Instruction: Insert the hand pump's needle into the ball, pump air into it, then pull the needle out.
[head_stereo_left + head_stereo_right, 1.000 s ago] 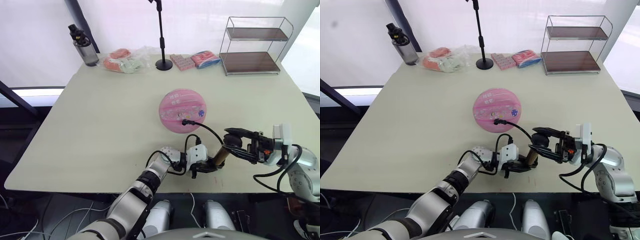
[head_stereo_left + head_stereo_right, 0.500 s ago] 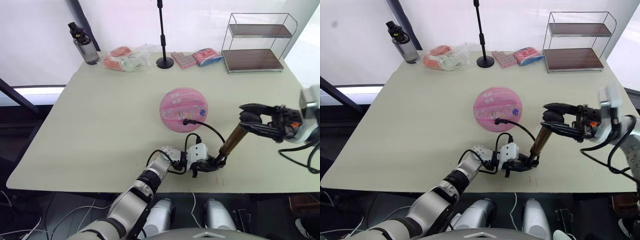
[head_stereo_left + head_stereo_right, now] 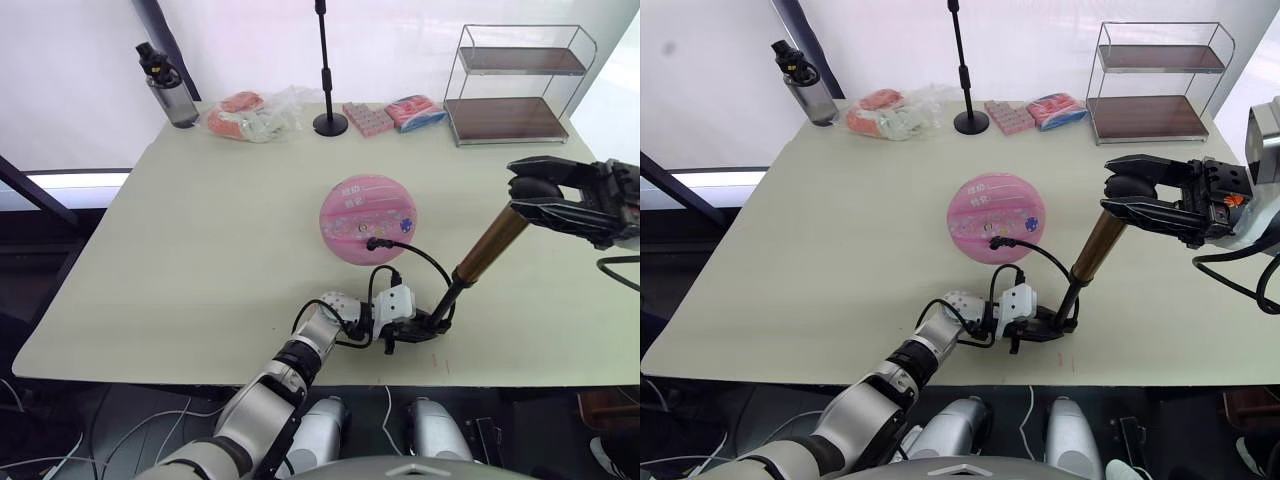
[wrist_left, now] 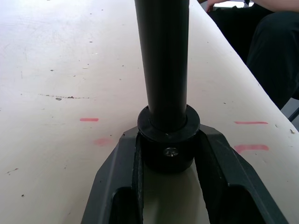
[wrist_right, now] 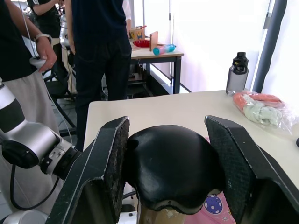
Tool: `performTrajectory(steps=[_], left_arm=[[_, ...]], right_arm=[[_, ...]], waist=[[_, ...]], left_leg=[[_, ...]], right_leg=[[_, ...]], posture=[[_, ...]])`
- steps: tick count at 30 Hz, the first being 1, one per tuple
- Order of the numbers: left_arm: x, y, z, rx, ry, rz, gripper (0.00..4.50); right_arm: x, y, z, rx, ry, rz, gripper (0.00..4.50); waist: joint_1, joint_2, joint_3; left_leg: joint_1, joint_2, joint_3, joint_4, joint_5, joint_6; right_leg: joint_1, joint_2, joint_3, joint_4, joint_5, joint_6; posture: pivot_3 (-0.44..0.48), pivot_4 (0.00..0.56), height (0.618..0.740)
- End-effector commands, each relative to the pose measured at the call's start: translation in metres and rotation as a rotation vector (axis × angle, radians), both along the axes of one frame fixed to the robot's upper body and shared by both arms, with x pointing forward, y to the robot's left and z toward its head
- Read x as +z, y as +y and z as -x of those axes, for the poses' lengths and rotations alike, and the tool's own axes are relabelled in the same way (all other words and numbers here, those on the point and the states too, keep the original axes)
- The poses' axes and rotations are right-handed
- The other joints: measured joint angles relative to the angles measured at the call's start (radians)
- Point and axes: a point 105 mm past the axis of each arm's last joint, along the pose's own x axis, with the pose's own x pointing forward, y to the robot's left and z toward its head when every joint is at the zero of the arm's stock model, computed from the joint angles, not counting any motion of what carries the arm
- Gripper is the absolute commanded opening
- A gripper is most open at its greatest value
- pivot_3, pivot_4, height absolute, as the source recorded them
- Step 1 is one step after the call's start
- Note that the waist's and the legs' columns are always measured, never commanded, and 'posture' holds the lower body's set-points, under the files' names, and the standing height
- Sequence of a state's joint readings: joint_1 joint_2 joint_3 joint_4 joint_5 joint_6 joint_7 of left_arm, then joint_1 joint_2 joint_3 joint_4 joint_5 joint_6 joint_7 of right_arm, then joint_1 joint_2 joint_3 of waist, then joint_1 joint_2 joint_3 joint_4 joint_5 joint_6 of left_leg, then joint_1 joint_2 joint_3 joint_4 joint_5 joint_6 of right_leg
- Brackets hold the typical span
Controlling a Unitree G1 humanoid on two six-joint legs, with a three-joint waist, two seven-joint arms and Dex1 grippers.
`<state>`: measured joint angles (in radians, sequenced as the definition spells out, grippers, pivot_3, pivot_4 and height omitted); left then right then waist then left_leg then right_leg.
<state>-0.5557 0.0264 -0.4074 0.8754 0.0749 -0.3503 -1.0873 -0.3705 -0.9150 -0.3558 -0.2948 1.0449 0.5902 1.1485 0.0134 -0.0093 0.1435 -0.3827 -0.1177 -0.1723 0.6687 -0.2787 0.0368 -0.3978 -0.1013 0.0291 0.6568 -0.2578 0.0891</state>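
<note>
Bronze-gold cylindrical hand pump (image 3: 492, 244), tilted, handle drawn out: black base clenched by left gripper (image 4: 169, 150) on table (image 3: 200, 250); black T-handle grasped by right gripper (image 5: 169, 173). Black hose fitting seated in pink printed rubber ball (image 3: 366, 219), mid-table

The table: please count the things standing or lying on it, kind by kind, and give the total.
Ball: 1
Hand pump: 1
Water bottle: 1
Black stand pole: 1
Wire shelf rack: 1
Clear bag of packets: 1
Loose packets: 2
Total: 8
</note>
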Motion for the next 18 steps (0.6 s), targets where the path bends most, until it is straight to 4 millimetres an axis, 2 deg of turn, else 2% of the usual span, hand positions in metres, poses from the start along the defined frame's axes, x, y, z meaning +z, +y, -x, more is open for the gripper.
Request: performTrajectory(steps=[1, 5, 9, 12, 18], left_arm=[[-0.031, 0.016, 0.014, 0.006, 0.086, -0.099, 1.09], [-0.031, 0.017, 0.014, 0.008, 0.085, -0.099, 1.09], [-0.031, 0.017, 0.014, 0.007, 0.084, -0.1, 1.09], [-0.031, 0.017, 0.014, 0.008, 0.083, -0.1, 1.09], [-0.031, 0.016, 0.013, 0.019, 0.085, -0.097, 1.09]], right_arm=[[-0.013, 0.002, 0.001, -0.029, -0.04, 0.039, 2.1], [-0.052, 0.01, 0.001, -0.028, 0.024, 0.088, 2.1], [-0.079, 0.015, -0.001, -0.037, 0.062, 0.082, 2.1], [-0.11, 0.018, -0.007, -0.085, 0.079, 0.086, 2.1], [-0.15, 0.025, -0.004, -0.096, 0.136, 0.067, 2.1]], waist=[[0.0, 0.0, 0.0], [-0.003, -0.002, -0.003], [-0.004, -0.004, -0.006], [-0.005, -0.005, -0.009], [-0.005, -0.005, -0.01]], left_leg=[[0.0, 0.0, 0.0, 0.0, 0.0, 0.0], [0.003, 0.0, 0.0, 0.0, 0.0, 0.0], [0.004, 0.002, 0.0, 0.0, 0.0, 0.0], [0.005, 0.002, 0.0, 0.0, 0.0, 0.0], [0.006, 0.002, 0.0, 0.0, 0.0, 0.0]], right_leg=[[0.0, 0.0, 0.0, 0.0, 0.0, 0.0], [0.002, 0.001, 0.0, 0.001, 0.0, 0.0], [0.003, 0.005, 0.0, 0.001, 0.0, 0.0], [0.003, 0.006, 0.0, 0.001, 0.0, 0.0], [0.003, 0.007, 0.0, 0.001, 0.0, 0.0]], posture=[[0.0, 0.15, 0.736], [0.0, 0.15, 0.736], [0.0, 0.15, 0.736], [0.0, 0.15, 0.736], [0.0, 0.15, 0.736]])
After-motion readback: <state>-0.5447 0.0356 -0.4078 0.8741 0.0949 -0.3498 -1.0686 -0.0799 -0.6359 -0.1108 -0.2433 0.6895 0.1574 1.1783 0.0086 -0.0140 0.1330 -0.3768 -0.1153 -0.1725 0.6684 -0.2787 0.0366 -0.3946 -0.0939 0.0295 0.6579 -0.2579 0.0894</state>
